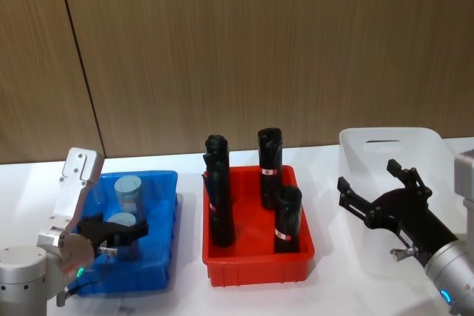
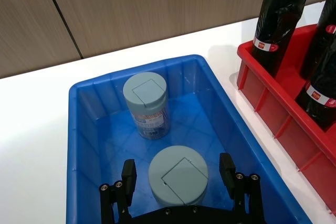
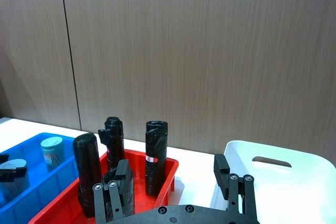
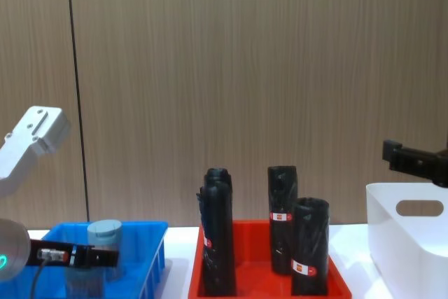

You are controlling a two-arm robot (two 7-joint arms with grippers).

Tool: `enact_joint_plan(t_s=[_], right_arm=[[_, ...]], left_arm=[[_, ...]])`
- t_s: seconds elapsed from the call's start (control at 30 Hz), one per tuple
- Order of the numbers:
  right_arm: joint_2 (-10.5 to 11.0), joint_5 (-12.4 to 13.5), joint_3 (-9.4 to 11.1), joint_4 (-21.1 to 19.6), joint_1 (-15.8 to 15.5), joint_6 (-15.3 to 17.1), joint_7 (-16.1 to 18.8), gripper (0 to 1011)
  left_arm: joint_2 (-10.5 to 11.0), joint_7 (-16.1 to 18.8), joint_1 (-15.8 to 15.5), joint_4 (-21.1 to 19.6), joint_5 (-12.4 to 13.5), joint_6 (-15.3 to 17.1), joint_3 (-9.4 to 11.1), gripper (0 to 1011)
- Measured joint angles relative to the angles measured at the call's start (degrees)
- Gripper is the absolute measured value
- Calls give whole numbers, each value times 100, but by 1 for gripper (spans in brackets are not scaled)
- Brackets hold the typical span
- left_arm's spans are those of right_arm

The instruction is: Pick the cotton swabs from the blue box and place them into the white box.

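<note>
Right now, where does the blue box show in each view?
Head: lower left, blue box, with the left gripper inside it.
Left wrist: across the middle and bottom.
Right wrist: lower left corner.
Chest: bottom left.
Shared landmark: the red tray beside it, on the robot's right.

Expect bright, even light from above in every view. In the left wrist view's upper right, the red tray (image 2: 262,103) casts a soft shadow onto the white table (image 2: 31,129). The black rolls (image 2: 281,19) carry faint sheen. In the head view, the white box (image 1: 352,153) shows mild glare.
</note>
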Motion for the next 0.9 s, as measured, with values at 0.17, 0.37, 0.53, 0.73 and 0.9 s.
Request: enact_joint_plan(t_s=[0.17,0.37,0.53,0.73,0.9], right_arm=[[0,0,0,0,0,0,0,1002],[0,0,0,0,0,0,0,1002],[0,0,0,0,0,0,0,1002],[0,0,0,0,0,0,0,1002],[0,0,0,0,0,0,0,1002]], left_arm=[[-23,-41,-40,114,44,-6,3,1000],[-52,-103,-82,254,85,-53,7,1000],[-74,-163,-115,361,111,-114,10,1000],[-96,-215,-142,450,133,-168,13,969],[-110,-255,-155,498,148,-209,15,835]])
